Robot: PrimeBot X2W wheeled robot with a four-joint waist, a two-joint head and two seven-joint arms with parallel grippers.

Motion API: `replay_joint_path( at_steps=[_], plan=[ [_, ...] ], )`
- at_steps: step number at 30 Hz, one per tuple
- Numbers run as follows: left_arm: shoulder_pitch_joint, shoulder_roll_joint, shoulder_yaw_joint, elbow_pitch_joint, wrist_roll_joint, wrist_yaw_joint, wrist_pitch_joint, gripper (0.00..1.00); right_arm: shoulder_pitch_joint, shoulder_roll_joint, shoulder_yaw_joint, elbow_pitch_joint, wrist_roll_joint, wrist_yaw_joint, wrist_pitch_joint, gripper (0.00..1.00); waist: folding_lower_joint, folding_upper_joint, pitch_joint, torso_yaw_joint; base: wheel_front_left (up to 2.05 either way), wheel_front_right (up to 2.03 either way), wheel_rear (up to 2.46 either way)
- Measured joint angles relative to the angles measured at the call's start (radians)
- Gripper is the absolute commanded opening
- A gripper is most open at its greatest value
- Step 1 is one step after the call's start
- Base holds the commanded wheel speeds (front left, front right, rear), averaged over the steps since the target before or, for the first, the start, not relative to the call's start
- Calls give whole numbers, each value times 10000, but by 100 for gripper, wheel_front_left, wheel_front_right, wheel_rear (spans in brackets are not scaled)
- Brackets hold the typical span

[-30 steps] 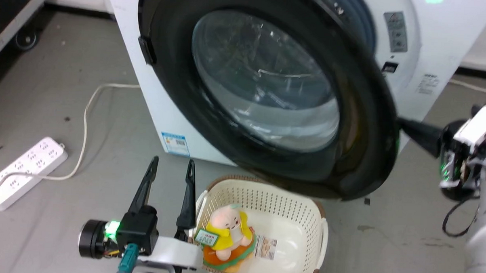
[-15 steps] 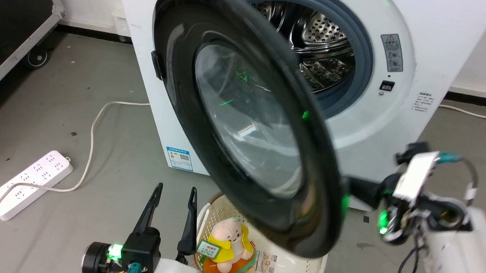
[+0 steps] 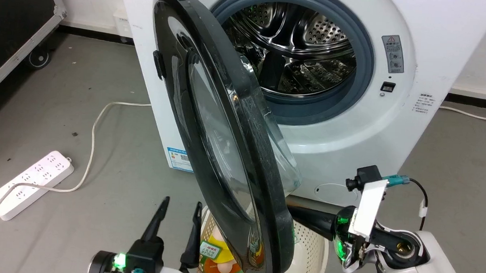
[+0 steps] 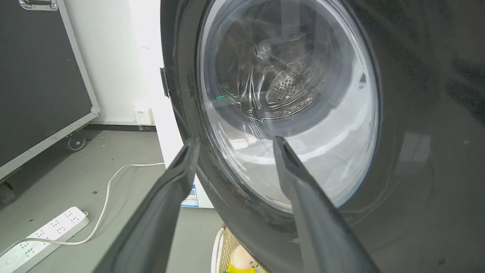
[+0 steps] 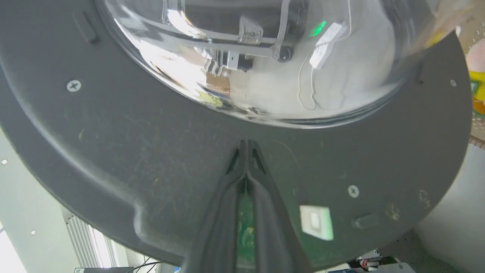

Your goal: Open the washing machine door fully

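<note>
1. Judging by how things lie, the step in hand is the push that swings the washing machine door (image 3: 210,143) out. The door hangs from the left edge of the machine's front (image 3: 348,136) and stands roughly square to it. The steel drum (image 3: 302,45) is open to view, so I'd call the door about half open.
2. The right gripper (image 5: 244,144) has its fingers pressed together and pinches nothing. Its tips appear to bear on the door's black inner face, just below the bulging glass bowl.
3. The left gripper (image 3: 182,202) is spread wide and empty. It hovers on the door's outer side, near the lower edge of the glass and apart from it.
4. A basket (image 3: 307,252) with a plush toy (image 3: 216,252) sits on the floor at the foot of the machine's front, under the door's lower rim.
5. The next move probably calls for the right fingers to follow the hinge's arc towards the machine's left side. They should press squarely, so that the tips do not slide on the smooth plastic.
6. The left gripper likely lies in the door's path and would need to draw aside first.
</note>
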Motion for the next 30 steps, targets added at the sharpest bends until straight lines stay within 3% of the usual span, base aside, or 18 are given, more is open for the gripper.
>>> replay_joint_path(
  at_steps=[1, 2, 3, 4, 6, 9, 13, 18, 23, 30],
  plan=[
    [1, -2, -4, 35, 0, -36, 0, 100, 45, 2, -21, -75, -71, 0, -128, 0, 0, 0, -25, -11, 0, 0, 0],
    [1, -2, 0, 46, -4, -48, 0, 100, 78, 6, -92, -163, -178, 0, -324, 16, -1, 0, -44, -29, 0, 0, 0],
    [1, -4, 8, 58, -10, -52, 0, 100, 90, 8, -222, -263, -305, 0, -577, 16, -1, 0, -66, -49, 0, 0, 0],
    [1, -2, 23, 73, -44, -109, 0, 100, 91, -6, -362, -357, -458, 0, -803, 100, -1, 0, -91, -72, 0, 0, 0],
    [1, -6, 71, 81, -107, -134, 0, 100, 103, -136, -560, -775, -1011, -2, -1398, 100, 0, 0, -145, -136, 0, 0, 0],
    [4, -6, 190, 67, -180, -182, 0, 100, 183, -775, -556, -1797, -2796, -2, -2840, 100, -1, 0, -203, -270, 0, 0, 0],
    [12, -10, 380, -6, -278, -209, 0, 100, 721, -1737, -234, -3003, -5333, 0, -5396, 100, -1, 0, -242, -502, 0, 0, 0],
    [51, -12, 614, -75, -403, -324, 0, 100, 1732, -2656, 67, -3336, -8635, 2, -8738, 100, 0, 0, -311, -822, 0, 0, 0],
    [184, -13, 754, -134, -431, -474, 0, 100, 2840, -2424, -890, -3517, -11010, 2, -11014, 100, -1, 0, -381, -1160, 0, 0, 0],
    [310, -13, 853, -242, -330, -677, 0, 100, 4367, -1271, -1839, -4349, -13114, 2, -11616, 100, -1, 0, -358, -1607, 0, 0, 0]
  ],
)
